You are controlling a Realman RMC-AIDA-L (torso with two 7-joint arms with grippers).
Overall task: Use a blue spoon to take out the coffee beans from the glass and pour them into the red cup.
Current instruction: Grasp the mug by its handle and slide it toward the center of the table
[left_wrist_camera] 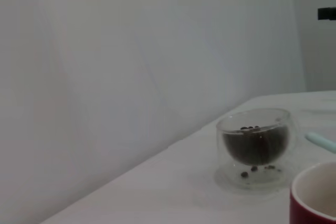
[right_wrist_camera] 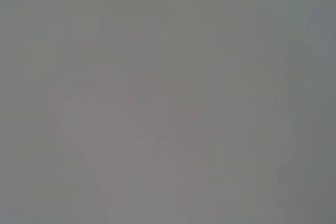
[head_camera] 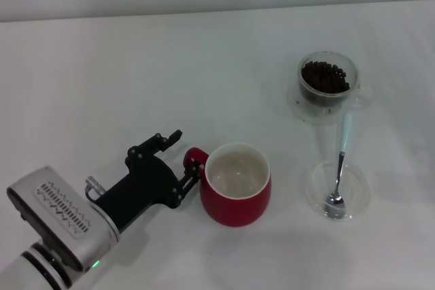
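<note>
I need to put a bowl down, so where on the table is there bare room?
The table is bare along the far-left stretch, beyond the left hand and left of the glass. It is crowded near the front: the hand at the red cup, and the blue spoon in its clear dish.

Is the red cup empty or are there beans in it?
Empty. The red cup shows only its white inside; the beans are all in the glass.
</note>
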